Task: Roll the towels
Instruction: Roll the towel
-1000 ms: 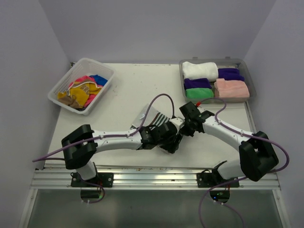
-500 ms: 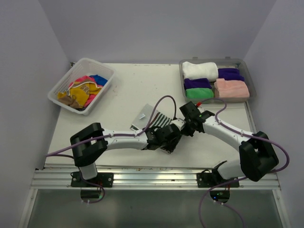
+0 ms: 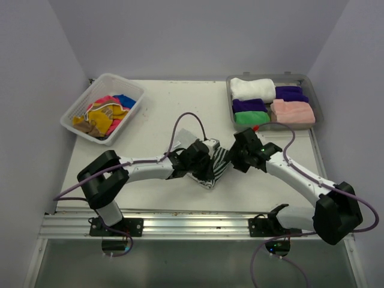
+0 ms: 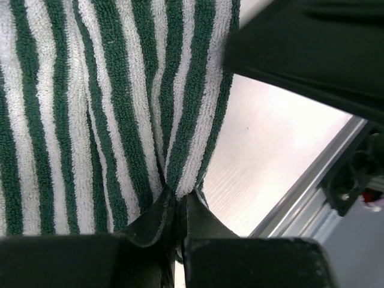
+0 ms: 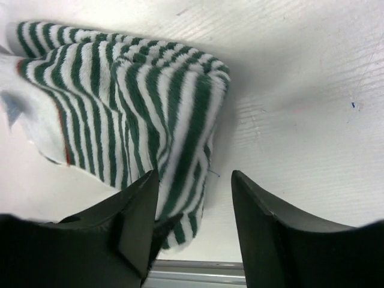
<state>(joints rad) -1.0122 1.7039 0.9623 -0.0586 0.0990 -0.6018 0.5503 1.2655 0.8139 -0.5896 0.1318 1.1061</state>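
Note:
A green-and-white striped towel [image 3: 216, 168] lies bunched on the table between the two arms. My left gripper [image 3: 206, 169] is shut on a fold of this towel [image 4: 120, 108], its jaws pinched together at the cloth's lower edge [image 4: 177, 198]. My right gripper [image 3: 235, 158] stands open just right of the bundle. In the right wrist view the striped towel [image 5: 138, 114] bulges past the left finger [image 5: 135, 210], with bare table under the right finger [image 5: 264, 222]. Rolled towels, white [image 3: 251, 89], purple [image 3: 289, 92], green [image 3: 252, 117] and pink [image 3: 293, 111], lie in the tray.
A white lattice basket [image 3: 137, 98] at the back left holds several loose towels [image 3: 105, 117] in yellow, pink and blue. The grey tray [image 3: 316, 99] sits at the back right. The metal rail [image 3: 192, 223] runs along the table's near edge.
My left gripper has shut on the striped towel and drawn back a little towards the far side. My right gripper has opened, let go of the cloth and risen slightly.

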